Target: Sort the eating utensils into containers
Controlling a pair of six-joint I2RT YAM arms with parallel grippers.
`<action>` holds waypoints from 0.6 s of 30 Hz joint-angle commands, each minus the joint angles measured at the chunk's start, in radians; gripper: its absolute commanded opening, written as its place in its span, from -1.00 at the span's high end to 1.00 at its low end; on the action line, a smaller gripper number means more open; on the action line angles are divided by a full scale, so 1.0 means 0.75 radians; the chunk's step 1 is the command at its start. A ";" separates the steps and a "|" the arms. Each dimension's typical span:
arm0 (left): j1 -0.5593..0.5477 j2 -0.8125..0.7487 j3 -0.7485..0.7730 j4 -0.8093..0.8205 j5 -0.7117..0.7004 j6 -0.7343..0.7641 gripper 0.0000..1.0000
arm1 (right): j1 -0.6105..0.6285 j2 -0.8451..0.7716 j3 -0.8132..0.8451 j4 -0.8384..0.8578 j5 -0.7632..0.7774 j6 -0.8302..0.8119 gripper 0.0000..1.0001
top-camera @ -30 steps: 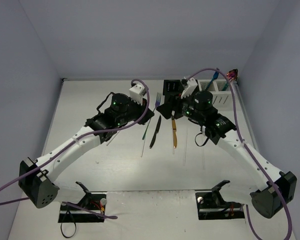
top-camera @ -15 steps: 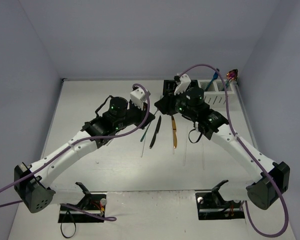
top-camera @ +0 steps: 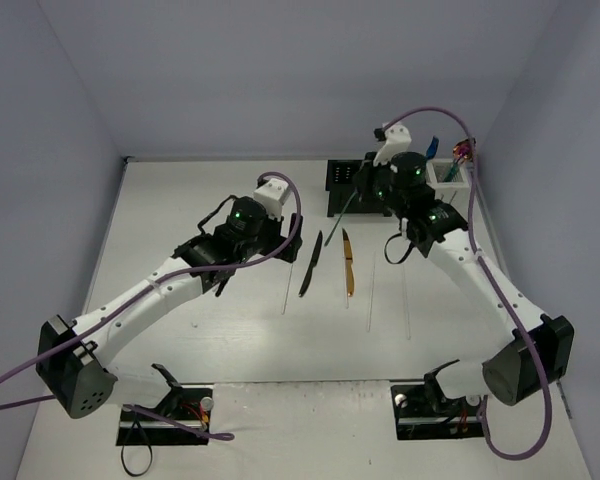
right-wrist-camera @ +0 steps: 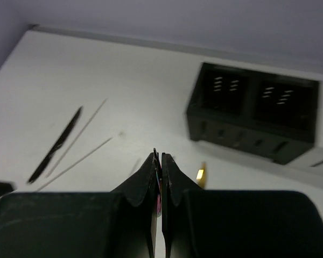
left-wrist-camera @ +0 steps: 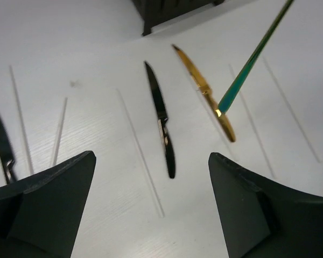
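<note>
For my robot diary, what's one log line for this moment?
left gripper: open over black knife | right gripper: shut on green utensil | gold knife: on table

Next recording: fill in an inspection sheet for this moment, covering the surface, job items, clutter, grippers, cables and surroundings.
Surface: white table, with utensils lying loose mid-table.
Job's things: black knife, gold knife and thin white chopsticks lie flat. A black perforated caddy and a white caddy stand at the far edge. The white one holds a blue utensil and an iridescent utensil.
Clutter: nothing seen.
Grippers: left gripper is open above the knives. The right gripper is shut on a slim teal-green utensil, held off the table.
Cables: purple cables loop off both arms.
Surroundings: pale walls on three sides.
</note>
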 commanded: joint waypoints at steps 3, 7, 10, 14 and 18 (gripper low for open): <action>0.216 -0.035 0.058 -0.184 -0.075 -0.072 -0.68 | -0.219 0.105 0.288 0.072 0.349 -0.297 1.00; 0.470 -0.093 0.066 -0.300 0.075 -0.083 -0.68 | -0.436 0.261 0.488 0.085 0.375 -0.337 1.00; 0.609 -0.140 0.057 -0.349 0.138 -0.056 -0.68 | -0.519 0.381 0.609 0.102 0.366 -0.347 1.00; 0.688 -0.200 -0.012 -0.370 0.107 -0.002 -0.68 | -0.606 0.538 0.740 0.128 0.390 -0.353 1.00; 0.700 -0.209 -0.096 -0.346 0.034 0.048 -0.69 | -0.668 0.697 0.851 0.137 0.344 -0.354 1.00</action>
